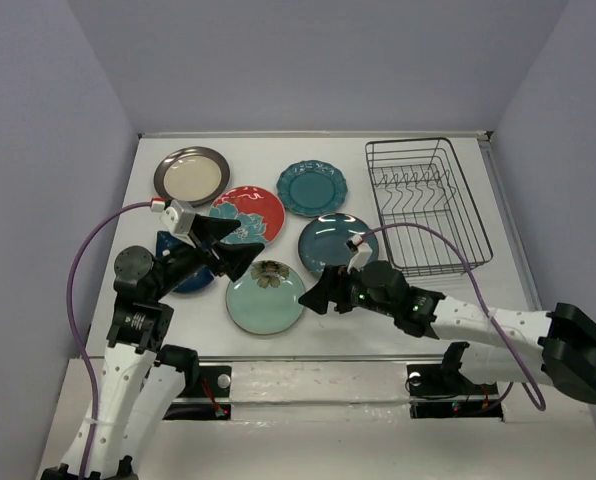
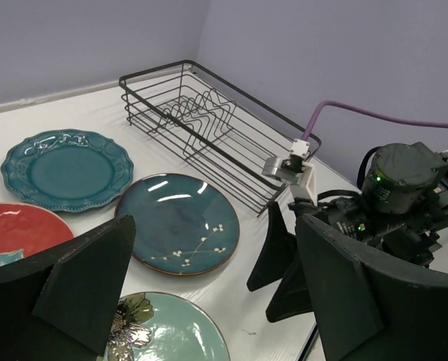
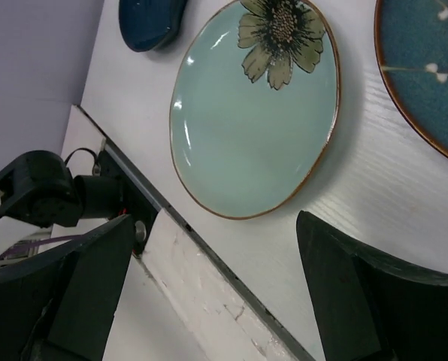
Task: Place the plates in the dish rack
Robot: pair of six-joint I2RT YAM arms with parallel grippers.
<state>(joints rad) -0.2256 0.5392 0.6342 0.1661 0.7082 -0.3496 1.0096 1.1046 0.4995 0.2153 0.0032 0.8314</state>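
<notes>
From above, your plates (image 1: 265,297) lay flat, left of the dish rack (image 1: 426,205). At the left wrist, the left gripper (image 2: 214,226) stood spread above them. At the right wrist, the right gripper (image 3: 214,222) stood spread by the mint plate (image 3: 246,128).

- The dish rack (image 1: 418,190) stands at the far right of the white table (image 1: 328,330).
- To its left, five plates lie flat: cream plate (image 1: 191,175), red floral plate (image 1: 250,212), scalloped teal plate (image 1: 312,188), dark teal plate (image 1: 333,240), mint plate (image 1: 265,298).
- The dark blue plate (image 1: 191,283) is mostly hidden under the left arm.
- The left gripper (image 1: 240,245), jaws apart, hangs over the near edge of the red floral plate.
- The right gripper (image 1: 316,290), also spread, is at the right edge of the mint plate.
</notes>
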